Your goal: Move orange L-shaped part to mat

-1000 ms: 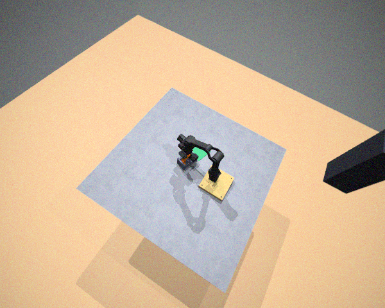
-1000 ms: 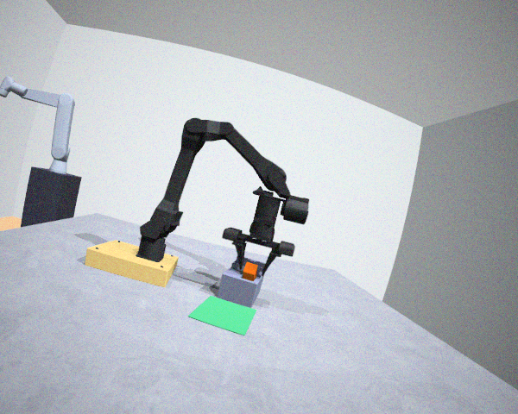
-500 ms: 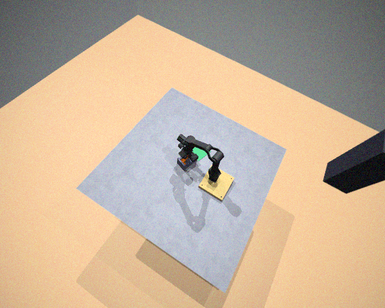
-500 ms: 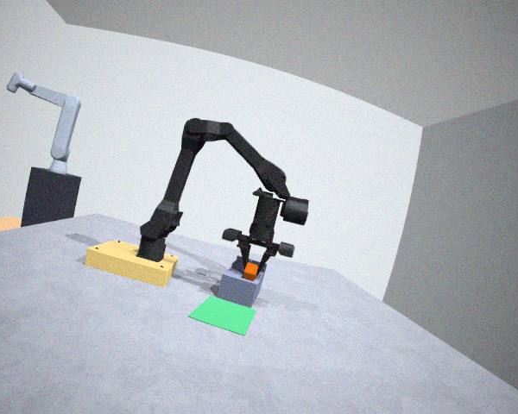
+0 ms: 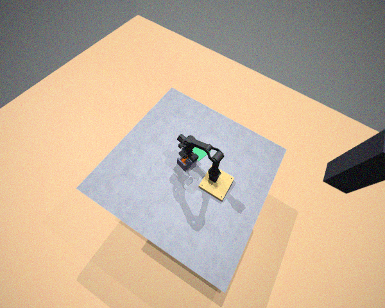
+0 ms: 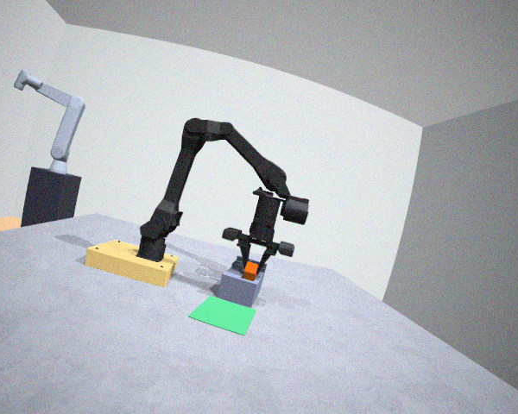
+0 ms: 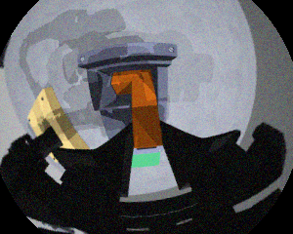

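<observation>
The orange L-shaped part point(image 6: 250, 270) is standing tipped in the grey tray point(image 6: 240, 287), its raised end poking up above the rim while the rest is still reaching down into the pocket. You are in the pinch step: the gripper point(image 6: 253, 266) is hanging straight down over the tray, and its fingers point(image 6: 243, 260) are clamping on that raised end, one on each side of it. In the wrist view the part point(image 7: 141, 108) is running away from the camera as a long orange strip toward the tray's far wall point(image 7: 127, 58), with the fingers closing in on the near end at both edges.

The green mat point(image 6: 223, 315) is lying flat on the surface point(image 6: 116, 356) just beside the tray, on the side nearer the exterior camera, and nothing is resting on it.

Your next move, as I judge it, is the lift. Raise the gripper straight up until the lower end of the part is clearing the tray rim, because a sideways pull now would likely jam the buried end against the pocket wall. The part is hanging at a tilt in the grip, so you will probably need to level it over the mat before lowering it flat, top side up, and only then spreading the fingers.
</observation>
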Motion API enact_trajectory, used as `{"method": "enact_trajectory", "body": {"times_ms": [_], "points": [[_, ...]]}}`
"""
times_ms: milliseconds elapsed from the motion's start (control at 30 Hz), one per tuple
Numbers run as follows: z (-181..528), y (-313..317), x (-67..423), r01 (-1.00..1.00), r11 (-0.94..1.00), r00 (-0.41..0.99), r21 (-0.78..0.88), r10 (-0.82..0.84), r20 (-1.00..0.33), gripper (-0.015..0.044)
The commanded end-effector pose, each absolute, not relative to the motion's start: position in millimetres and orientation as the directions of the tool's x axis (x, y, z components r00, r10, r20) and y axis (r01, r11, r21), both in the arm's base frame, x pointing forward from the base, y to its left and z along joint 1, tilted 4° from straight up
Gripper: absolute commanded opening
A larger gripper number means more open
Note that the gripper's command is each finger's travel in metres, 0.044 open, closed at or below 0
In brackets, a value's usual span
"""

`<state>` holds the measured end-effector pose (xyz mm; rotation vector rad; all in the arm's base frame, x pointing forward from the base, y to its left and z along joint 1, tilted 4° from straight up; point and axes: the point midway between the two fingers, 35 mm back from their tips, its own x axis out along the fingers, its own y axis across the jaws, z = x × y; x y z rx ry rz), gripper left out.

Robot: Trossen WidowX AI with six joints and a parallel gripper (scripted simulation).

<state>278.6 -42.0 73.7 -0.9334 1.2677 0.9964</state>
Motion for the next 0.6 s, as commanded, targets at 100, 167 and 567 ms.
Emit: {"method": "enact_trajectory", "body": {"times_ms": [100, 167, 567], "points": [[83, -43, 279, -0.951, 0.31, 0.035, -0.012, 0.071, -0.997, 0.0], [86, -43, 278, -0.95, 0.311, 0.035, -0.011, 0.071, -0.997, 0.0], [105, -45, 278, -0.95, 0.312, 0.033, -0.009, 0.071, -0.997, 0.0]]}}
